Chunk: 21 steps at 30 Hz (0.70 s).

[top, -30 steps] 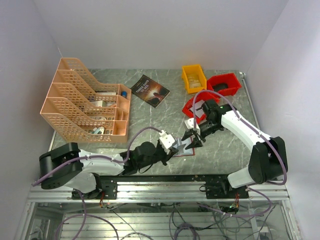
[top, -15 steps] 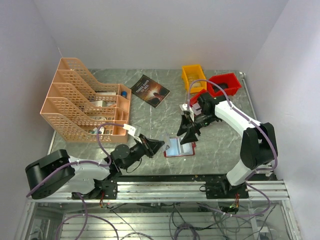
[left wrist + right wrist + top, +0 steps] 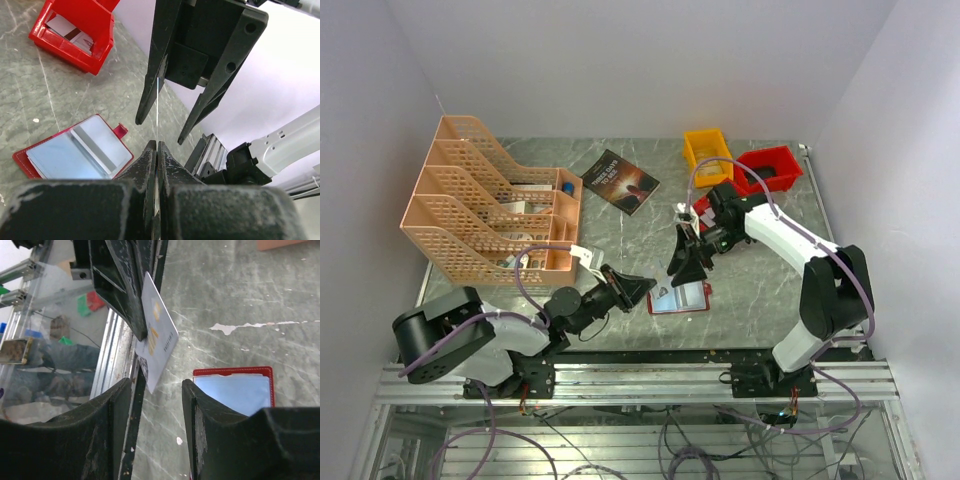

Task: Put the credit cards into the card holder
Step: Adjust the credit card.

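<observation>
Grey marble worktop [image 3: 760,295], card holder [image 3: 680,298] lying open. Left claw [image 3: 642,288] pinched shut on credit card [image 3: 157,337]; right claw [image 3: 685,275] half-open around it, probably not touching. Mistimed release could drop it.

This is a robotics lab test cell. A left arm [image 3: 500,335] and a right arm [image 3: 810,260] are bolted to an aluminium rail [image 3: 640,385] at the edge of a grey marbled tabletop [image 3: 620,240], boxed in by plain white panels [image 3: 620,60]. Loose cables [image 3: 670,440] hang below. The props look staged: file trays [image 3: 490,200], plastic bins [image 3: 768,167] and a book [image 3: 620,181].
</observation>
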{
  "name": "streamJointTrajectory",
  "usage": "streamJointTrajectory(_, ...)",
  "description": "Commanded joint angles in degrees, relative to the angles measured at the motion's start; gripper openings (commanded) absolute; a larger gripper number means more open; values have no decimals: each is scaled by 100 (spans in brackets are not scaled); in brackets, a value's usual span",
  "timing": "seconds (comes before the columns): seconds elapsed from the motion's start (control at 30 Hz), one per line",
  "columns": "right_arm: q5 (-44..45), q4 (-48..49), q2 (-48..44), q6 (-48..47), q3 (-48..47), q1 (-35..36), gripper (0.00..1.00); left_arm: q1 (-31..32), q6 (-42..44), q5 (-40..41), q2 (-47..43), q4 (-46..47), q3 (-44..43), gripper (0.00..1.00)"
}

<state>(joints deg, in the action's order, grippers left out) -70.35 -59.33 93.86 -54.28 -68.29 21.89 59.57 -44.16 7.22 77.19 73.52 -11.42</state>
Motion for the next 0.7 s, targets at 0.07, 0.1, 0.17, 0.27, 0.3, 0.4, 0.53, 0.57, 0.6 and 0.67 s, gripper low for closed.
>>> streamJointTrajectory(0.07, -278, -29, 215, 127, 4, 257, 42, -33, 283, -305, 304, 1552, -110, 7)
streamJointTrajectory(0.1, -269, -26, 252, 148, -7, 288, 40, -33, 321, -309, 324, 1632, -92, 7)
streamJointTrajectory(0.17, -258, -73, 316, 133, -38, 343, 36, -33, 371, -325, 348, 1738, -80, 7)
streamJointTrajectory(0.27, -260, -185, 398, 40, -93, 423, 29, -33, 416, -357, 330, 1670, -108, 7)
streamJointTrajectory(0.3, -253, -204, 419, 21, -96, 444, 26, -33, 434, -373, 316, 1639, -117, 7)
streamJointTrajectory(0.4, -272, -358, 485, -172, -171, 474, 5, -33, 465, -431, 290, 1586, -148, 7)
streamJointTrajectory(0.53, -280, -697, 566, -519, -279, 482, 0, -46, 505, -505, 250, 1550, -126, 10)
streamJointTrajectory(0.57, -258, -693, 559, -529, -279, 483, 0, -69, 482, -544, 224, 1520, -117, 17)
streamJointTrajectory(0.6, -246, -675, 544, -515, -273, 483, 0, -122, 434, -614, 169, 1470, -91, 28)
streamJointTrajectory(0.67, -191, -646, 525, -505, -256, 483, 0, -296, 236, -811, 48, 1353, -30, 42)
